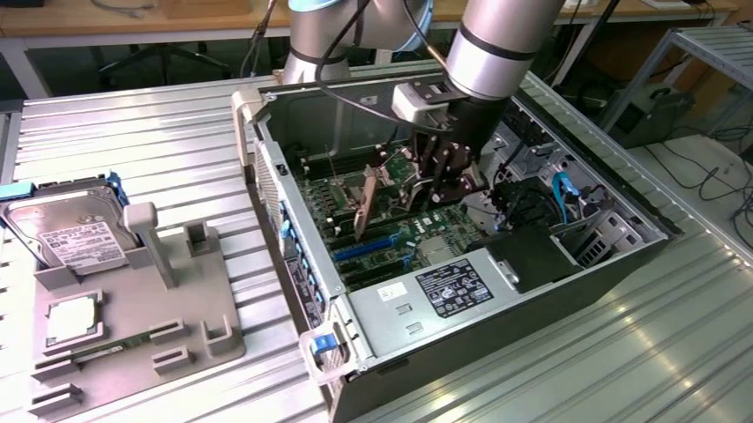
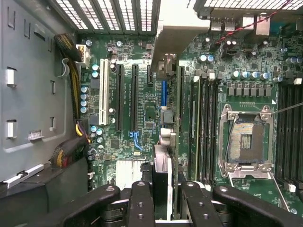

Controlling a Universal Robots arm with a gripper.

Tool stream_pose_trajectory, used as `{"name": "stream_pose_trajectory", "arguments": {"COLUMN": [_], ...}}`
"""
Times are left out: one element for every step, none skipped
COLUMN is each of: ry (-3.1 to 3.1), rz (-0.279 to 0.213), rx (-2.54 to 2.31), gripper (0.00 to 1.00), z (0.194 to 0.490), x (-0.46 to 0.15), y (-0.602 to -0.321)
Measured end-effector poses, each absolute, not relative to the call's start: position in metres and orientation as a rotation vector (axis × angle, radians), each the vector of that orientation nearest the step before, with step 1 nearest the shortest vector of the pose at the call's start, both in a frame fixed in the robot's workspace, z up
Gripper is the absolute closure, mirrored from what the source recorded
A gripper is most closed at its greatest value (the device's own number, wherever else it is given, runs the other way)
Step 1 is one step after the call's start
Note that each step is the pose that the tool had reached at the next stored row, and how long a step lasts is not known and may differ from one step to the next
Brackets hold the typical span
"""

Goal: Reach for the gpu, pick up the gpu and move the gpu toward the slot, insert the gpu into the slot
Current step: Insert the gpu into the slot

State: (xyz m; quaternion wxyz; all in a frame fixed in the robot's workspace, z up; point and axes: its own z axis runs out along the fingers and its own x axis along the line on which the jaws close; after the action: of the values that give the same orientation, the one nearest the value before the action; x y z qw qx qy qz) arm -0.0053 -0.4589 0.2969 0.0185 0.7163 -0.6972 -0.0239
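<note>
My gripper (image 1: pixel 440 185) reaches down into the open computer case and is shut on the gpu (image 1: pixel 369 201), a thin card held on edge above the green motherboard (image 1: pixel 406 231). In the wrist view the gpu (image 2: pixel 163 158) runs edge-on away from my fingers (image 2: pixel 142 201), its pale metal bracket (image 2: pixel 173 33) at the far end by the case's rear grille. The blue slot (image 2: pixel 164 92) shows there just left of the card. Whether the card's edge touches the slot I cannot tell. Blue connector strips (image 1: pixel 359 250) lie near the card's lower end.
Black memory slots (image 2: pixel 206 127) and the square metal processor socket (image 2: pixel 246 139) flank the card on one side. Cable bundles (image 2: pixel 71 142) run along the case wall. The power supply (image 1: pixel 453 286) fills the case's near end. A hard drive (image 1: pixel 70 231) stands on a grey fixture (image 1: pixel 130 335) at the exterior view's left.
</note>
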Motion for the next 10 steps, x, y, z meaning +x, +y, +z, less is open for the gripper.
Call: {"name": "stream_pose_trajectory", "arguments": {"ry": [-2.167, -2.172, -2.177, -2.181, -2.187, -2.192, -2.196, -2.199, -2.2, -2.2], "rz": [-0.073, -0.071, -0.069, -0.067, -0.064, -0.062, -0.059, -0.056, -0.054, -0.053], "rx": [2.222, 2.22, 2.218, 2.216, 2.213, 2.21, 2.208, 2.209, 2.209, 2.21], "gripper": [0.72, 0.72, 0.72, 0.72, 0.72, 0.72, 0.72, 0.72, 0.72, 0.72], "z": [0.2959, 0.2952, 0.2942, 0.2936, 0.2929, 0.2924, 0.2919, 0.2912, 0.2908, 0.2904], "x": [-0.0053, -0.0057, -0.0062, -0.0063, -0.0064, -0.0064, -0.0067, -0.0081, -0.0108, -0.0139], "y": [-0.4589, -0.4589, -0.4588, -0.4588, -0.4588, -0.4588, -0.4587, -0.4587, -0.4587, -0.4587]}}
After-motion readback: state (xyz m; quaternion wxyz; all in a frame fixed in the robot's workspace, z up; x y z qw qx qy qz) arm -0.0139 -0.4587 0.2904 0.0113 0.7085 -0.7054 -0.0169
